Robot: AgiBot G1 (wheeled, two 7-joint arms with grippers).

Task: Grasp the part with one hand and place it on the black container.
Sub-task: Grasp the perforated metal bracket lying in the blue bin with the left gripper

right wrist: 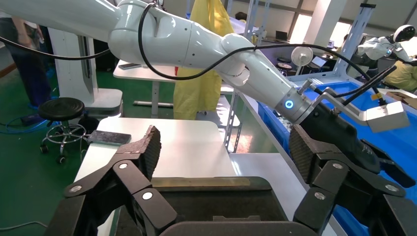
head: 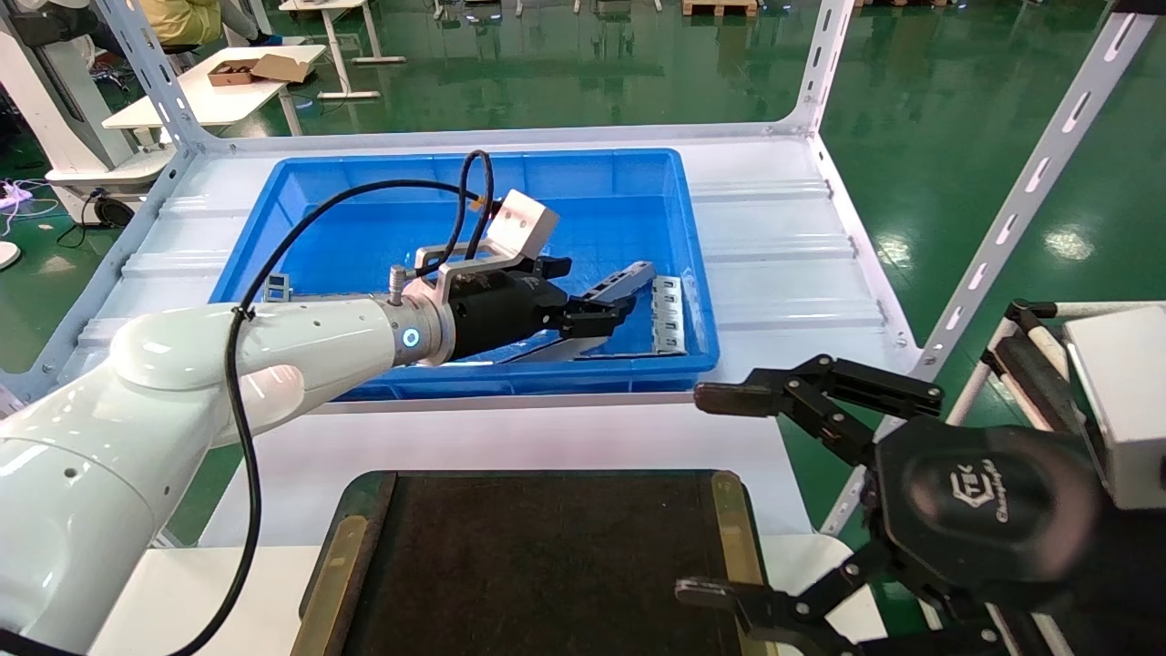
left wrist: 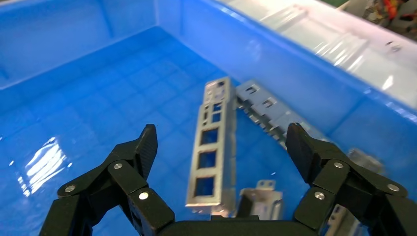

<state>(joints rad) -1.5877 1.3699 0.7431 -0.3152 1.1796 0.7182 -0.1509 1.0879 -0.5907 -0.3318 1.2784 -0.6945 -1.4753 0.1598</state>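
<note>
The part (head: pixel 627 279), a slim light-grey channel bar with rectangular cutouts, lies on the floor of the blue bin near its right wall. In the left wrist view the part (left wrist: pixel 212 142) lies lengthwise between my open fingers (left wrist: pixel 143 146). My left gripper (head: pixel 601 290) is open and empty, low inside the bin over the part. The black container (head: pixel 537 565), with brass strips (head: pixel 733 528) on its sides, lies at the near edge of the table and also shows in the right wrist view (right wrist: pixel 206 201). My right gripper (head: pixel 697 497) is open and empty, beside the container's right edge.
The deep blue bin (head: pixel 455 378) sits on a white shelf with slotted uprights (head: pixel 1020 200). A wider cutout plate (head: pixel 668 314) lies by the bin's right wall, a dark flat strip (head: pixel 547 351) under my left gripper, and a small bracket (head: pixel 276 287) at the bin's left.
</note>
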